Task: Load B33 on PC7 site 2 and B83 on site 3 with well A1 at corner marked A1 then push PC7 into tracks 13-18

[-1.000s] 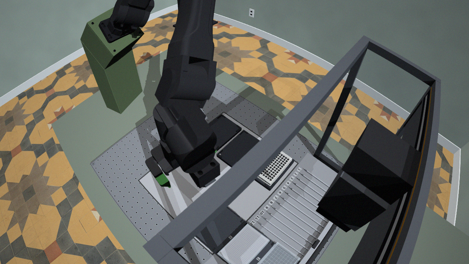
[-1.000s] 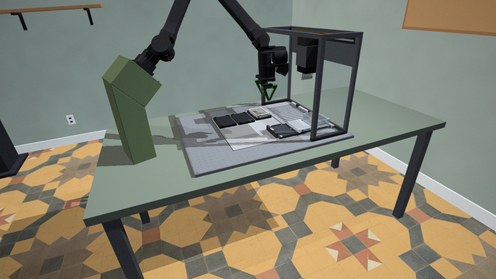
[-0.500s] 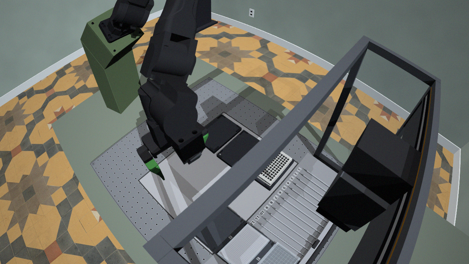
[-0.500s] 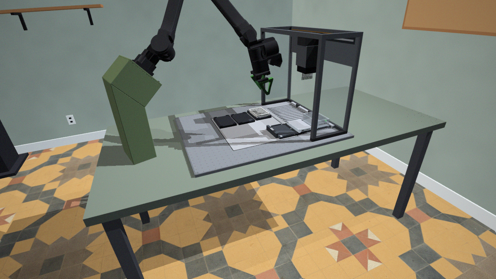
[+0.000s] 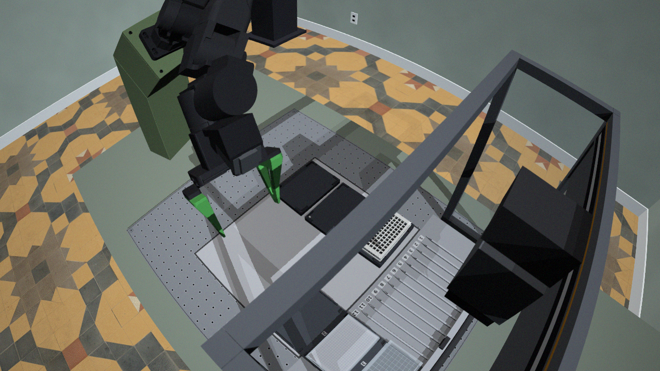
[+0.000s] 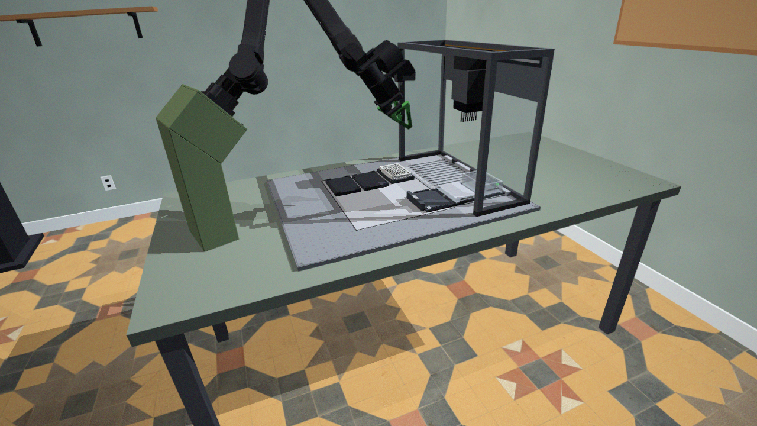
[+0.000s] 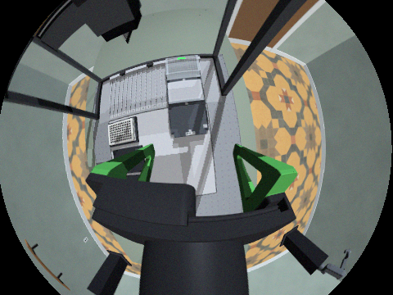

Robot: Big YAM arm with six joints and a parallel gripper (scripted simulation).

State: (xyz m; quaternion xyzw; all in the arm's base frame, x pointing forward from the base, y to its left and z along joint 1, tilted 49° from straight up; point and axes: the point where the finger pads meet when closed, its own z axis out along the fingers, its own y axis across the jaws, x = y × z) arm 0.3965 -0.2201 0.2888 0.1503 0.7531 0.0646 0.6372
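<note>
- The gripper hung high with its fingers wide apart, gripping nothing.
- The carrier lay far below, ahead of it.
- Three nests; one white plate.

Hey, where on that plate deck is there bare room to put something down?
Bare: the two dark nests nearest the arm, carrier site 1 by the handle, and the apron between nests and carrier. Crowded: the far nest under the 96-well plate, and the carrier's two loaded sites. The open hand hangs above.
</note>
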